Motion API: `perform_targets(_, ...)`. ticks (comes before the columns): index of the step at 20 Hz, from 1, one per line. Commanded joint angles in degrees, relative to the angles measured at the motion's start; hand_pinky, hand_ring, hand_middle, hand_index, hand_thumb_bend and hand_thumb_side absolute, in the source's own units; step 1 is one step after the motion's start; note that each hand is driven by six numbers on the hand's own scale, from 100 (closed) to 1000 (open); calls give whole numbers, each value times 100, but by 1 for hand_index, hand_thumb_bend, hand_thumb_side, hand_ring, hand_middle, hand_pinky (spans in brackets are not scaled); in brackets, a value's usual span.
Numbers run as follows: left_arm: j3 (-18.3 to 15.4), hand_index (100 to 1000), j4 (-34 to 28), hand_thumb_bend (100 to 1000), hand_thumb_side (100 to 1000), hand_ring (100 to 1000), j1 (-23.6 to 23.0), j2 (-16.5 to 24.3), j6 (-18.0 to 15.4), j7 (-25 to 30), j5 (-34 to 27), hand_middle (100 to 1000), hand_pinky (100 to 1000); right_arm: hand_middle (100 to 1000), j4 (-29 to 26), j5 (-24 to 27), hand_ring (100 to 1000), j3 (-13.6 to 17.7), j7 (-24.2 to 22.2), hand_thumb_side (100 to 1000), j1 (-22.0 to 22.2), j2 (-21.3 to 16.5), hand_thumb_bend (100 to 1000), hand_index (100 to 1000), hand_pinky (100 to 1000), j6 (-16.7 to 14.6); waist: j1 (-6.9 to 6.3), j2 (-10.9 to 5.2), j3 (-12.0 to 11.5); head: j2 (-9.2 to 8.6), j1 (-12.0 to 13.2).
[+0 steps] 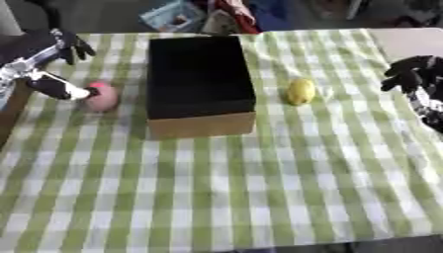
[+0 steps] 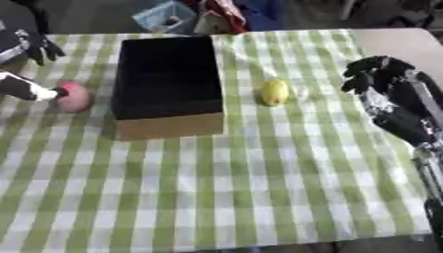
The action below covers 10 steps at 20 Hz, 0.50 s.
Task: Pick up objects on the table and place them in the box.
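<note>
Left eye view: the left hand [image 1: 54, 69] spreads its fingers [image 1: 73, 47], thumb touching the pink object [image 1: 101, 97] left of the box [image 1: 199, 81]; a yellow object [image 1: 300, 91] lies right of it. Right eye view: the right hand [image 2: 387, 81] hovers with fingers curled, empty, above the worktop [image 2: 259, 188].

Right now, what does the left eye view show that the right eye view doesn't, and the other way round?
Only the left eye view shows the left hand with its arm nearly whole, and more tablecloth left of the pink object. Only the right eye view shows the right hand together with its forearm. Both show the open box, the pink object at the left hand's thumb, and the yellow fruit right of the box.
</note>
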<state>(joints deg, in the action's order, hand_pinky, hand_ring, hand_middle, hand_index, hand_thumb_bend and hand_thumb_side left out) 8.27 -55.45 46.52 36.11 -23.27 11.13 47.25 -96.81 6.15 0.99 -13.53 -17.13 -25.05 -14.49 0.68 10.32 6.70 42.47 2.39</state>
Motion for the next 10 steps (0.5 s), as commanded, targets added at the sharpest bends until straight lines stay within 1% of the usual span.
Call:
perform_targets(1, -70, 752, 104, 578, 322, 520, 160, 50, -2, -96, 175, 556, 597, 610, -67, 42, 572, 10, -23, 464, -75, -86, 100, 718, 706, -9, -7, -64, 27, -44, 34)
perform_targets(6, -100, 755, 314, 589, 352, 521, 158, -19, -11, -153, 351, 558, 597, 609, -68, 53, 572, 3, -36, 467, -88, -72, 100, 718, 707, -10, -7, -35, 99, -49, 58)
perform_targets(9, -78, 753, 377, 577, 326, 518, 139, -51, -70, -47, 451, 553, 594, 609, -63, 53, 572, 9, -35, 468, -81, -72, 100, 718, 707, -11, -9, -23, 124, -47, 60)
perform_targets(10, -74, 747, 384, 557, 286, 511, 131, -58, -94, 2, 489, 545, 590, 609, -62, 53, 572, 12, -34, 468, -79, -71, 100, 718, 707, -11, -11, -22, 128, -48, 58)
